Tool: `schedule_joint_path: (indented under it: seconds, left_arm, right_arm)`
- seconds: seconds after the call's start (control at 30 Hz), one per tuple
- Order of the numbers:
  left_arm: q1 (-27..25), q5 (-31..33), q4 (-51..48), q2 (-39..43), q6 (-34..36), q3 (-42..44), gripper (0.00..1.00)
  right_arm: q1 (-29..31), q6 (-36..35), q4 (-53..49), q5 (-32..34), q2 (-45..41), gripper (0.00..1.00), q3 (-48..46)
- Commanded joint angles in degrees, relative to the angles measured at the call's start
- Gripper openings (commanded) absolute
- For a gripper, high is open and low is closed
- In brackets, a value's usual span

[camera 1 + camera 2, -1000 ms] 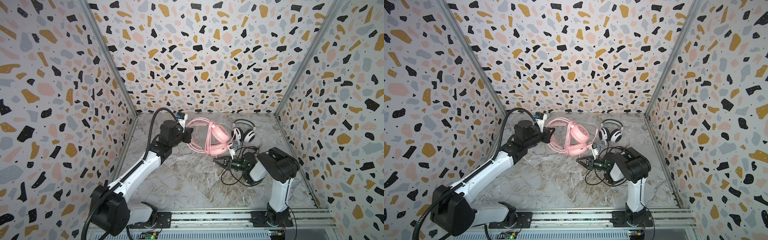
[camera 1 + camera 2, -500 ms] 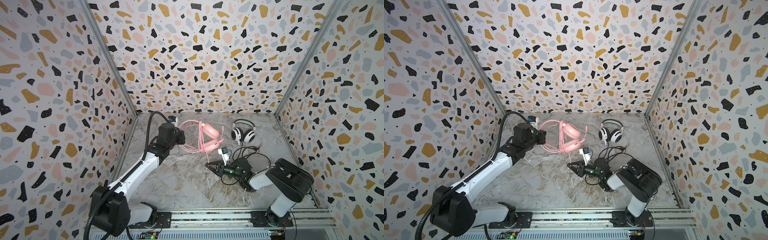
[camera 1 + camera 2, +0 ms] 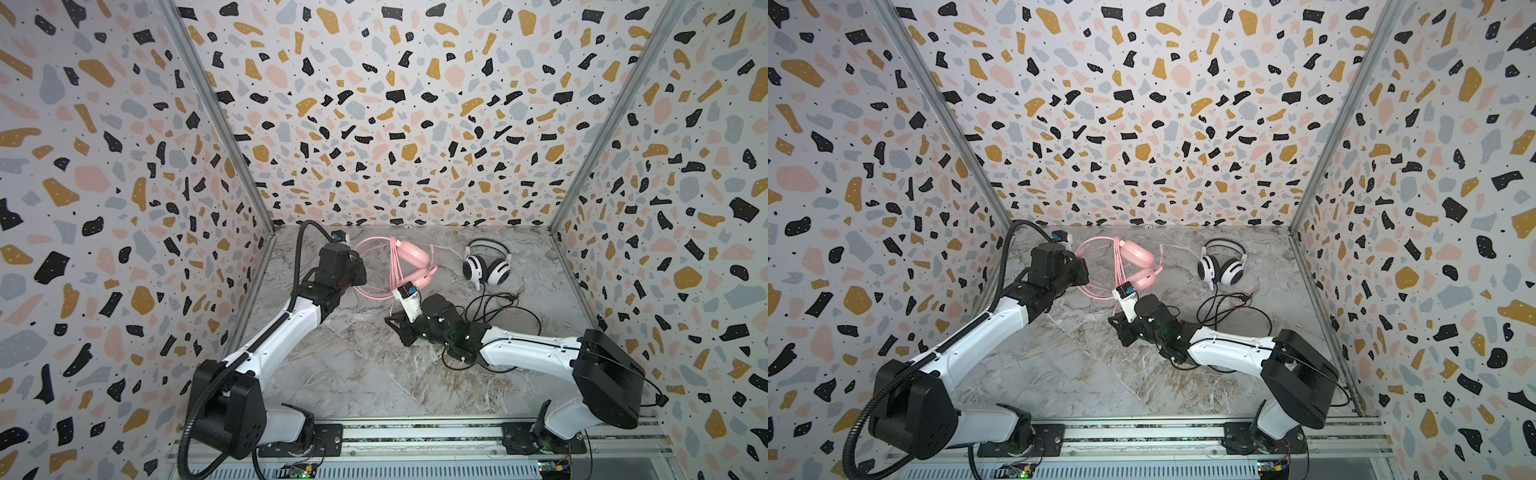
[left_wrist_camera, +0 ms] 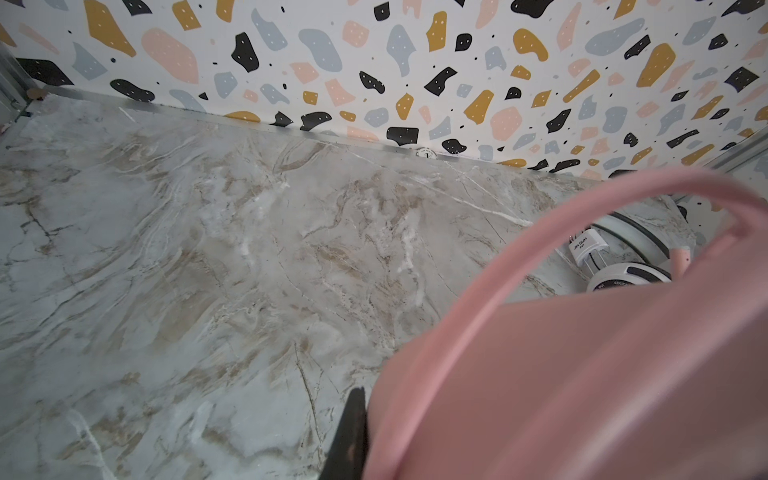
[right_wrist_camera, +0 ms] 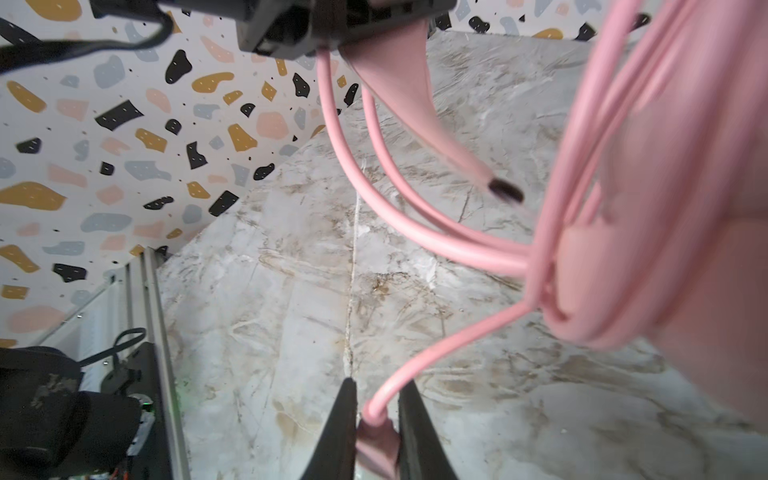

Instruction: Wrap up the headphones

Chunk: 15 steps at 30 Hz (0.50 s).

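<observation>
The pink headphones (image 3: 412,258) (image 3: 1137,257) hang low over the marble floor at the back, their thin pink cable (image 5: 415,232) looped several times round the band. My left gripper (image 3: 360,271) (image 3: 1080,271) is shut on the headband (image 4: 582,374); only one black finger (image 4: 351,432) shows beside it. My right gripper (image 3: 395,325) (image 3: 1120,328) (image 5: 376,415) sits in front of the headset, shut on the cable's pink plug end (image 5: 376,440). The white-and-black headphones (image 3: 486,266) (image 3: 1221,266) (image 4: 623,278) lie at the back right, apart from both grippers.
A loose black cable (image 3: 498,309) (image 3: 1233,309) sprawls on the floor behind and under the right forearm. Terrazzo-patterned walls close in the back and both sides. A metal rail (image 3: 415,434) runs along the front edge.
My right gripper has moved left with the cable end, rising a little. The left gripper has shifted the pink headset slightly back and left.
</observation>
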<state>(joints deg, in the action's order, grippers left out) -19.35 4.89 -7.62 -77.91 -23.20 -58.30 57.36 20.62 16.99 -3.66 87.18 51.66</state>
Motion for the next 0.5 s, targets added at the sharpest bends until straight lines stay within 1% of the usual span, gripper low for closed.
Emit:
schedule_joint_path:
  seconds: [0.0,0.1,0.2,0.27,0.33,0.47]
  left_arm:
    - [-0.4,-0.8,4.6,-0.8,-1.4,-3.7,0.0]
    - [-2.4,1.7,2.6,-2.0,0.3,-4.9,0.0]
    - [-4.5,3.1,0.7,-3.4,2.3,-6.2,0.0]
    - [-6.0,4.3,-0.7,-4.5,3.5,-7.0,0.0]
    - [-6.9,4.1,-1.8,-5.6,4.0,-8.1,0.0]
    - [-8.7,5.2,-4.3,-7.3,5.9,-9.9,0.0]
  right_arm:
    - [0.3,-4.5,-8.6,4.2,-4.1,0.08,2.8]
    - [-0.3,-6.4,-12.7,5.2,-4.1,0.09,7.6]
    - [-0.5,-9.8,-17.5,7.8,-3.5,0.08,13.1]
    - [-1.1,-12.9,-22.5,9.4,-2.0,0.08,18.1]
    - [-1.2,-16.2,-26.8,11.8,-0.7,0.08,22.2]
    - [-1.5,-22.3,-32.8,14.8,1.9,0.08,28.4]
